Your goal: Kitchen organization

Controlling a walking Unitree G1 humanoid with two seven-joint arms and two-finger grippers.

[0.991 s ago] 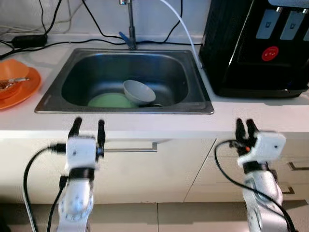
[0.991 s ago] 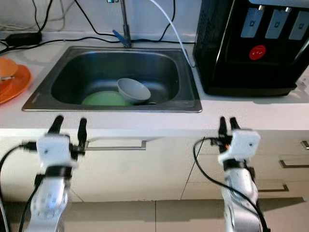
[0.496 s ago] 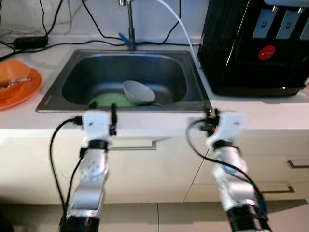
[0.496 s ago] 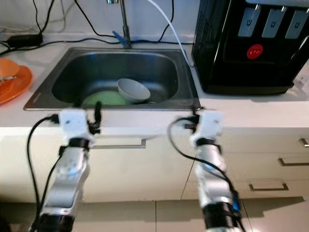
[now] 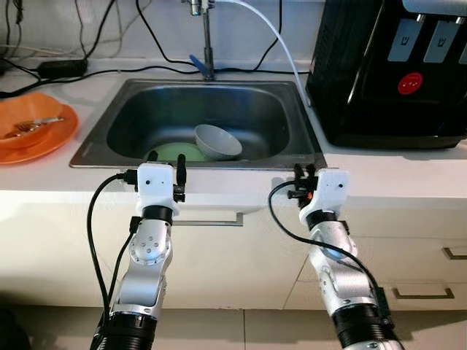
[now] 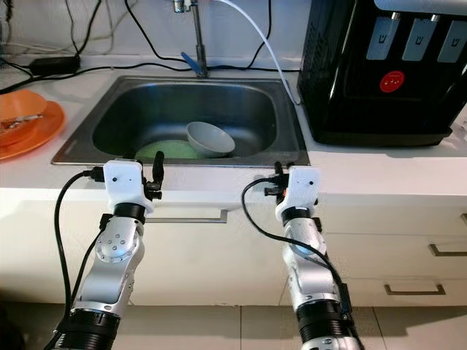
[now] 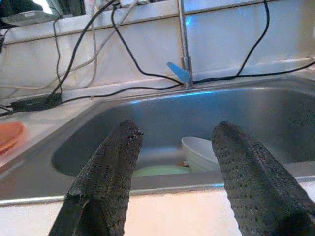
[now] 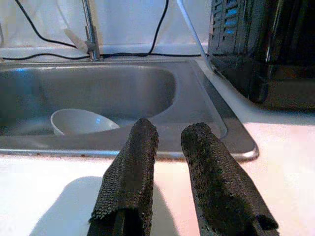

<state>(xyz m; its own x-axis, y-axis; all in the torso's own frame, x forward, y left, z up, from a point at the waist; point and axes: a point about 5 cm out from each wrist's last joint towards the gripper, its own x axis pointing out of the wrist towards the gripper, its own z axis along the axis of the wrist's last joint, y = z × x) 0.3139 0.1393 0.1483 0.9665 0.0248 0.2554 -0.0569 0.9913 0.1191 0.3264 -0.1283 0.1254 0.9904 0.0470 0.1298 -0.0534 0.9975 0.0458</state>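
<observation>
Ahead of both pincers, head views: the steel sink (image 5: pixel 314 157) holds a grey-white bowl (image 5: pixel 217 141) leaning on a green plate (image 5: pixel 175 152), likely left for washing or sorting.
Left pincer, head views: left gripper (image 5: pixel 166 162) hovers at the sink's near rim, fingers pointing away from the robot, spread apart and empty; the plate lies just beyond its tips.
Right pincer, head views: right gripper (image 5: pixel 303 173) hangs over the white counter (image 5: pixel 394 171) at the sink's near right corner, fingers close together, holding nothing.
Arm pose: both silver forearms rise steeply from below the counter edge, wrists level with it, apparently poised to reach into the basin.
Far left of the left pincer: an orange plate (image 5: pixel 44 138) with a fork.
Beyond the right pincer: a black water dispenser (image 5: pixel 394 69).
Left wrist view: fingers (image 7: pixel 108 172) stand wide, framing bowl (image 7: pixel 204 152), with the tap (image 7: pixel 183 44) behind.
Right wrist view: fingers (image 8: pixel 130 172) are nearly together with a narrow gap; bowl (image 8: pixel 81 121) sits beyond, off to the left arm's side.
</observation>
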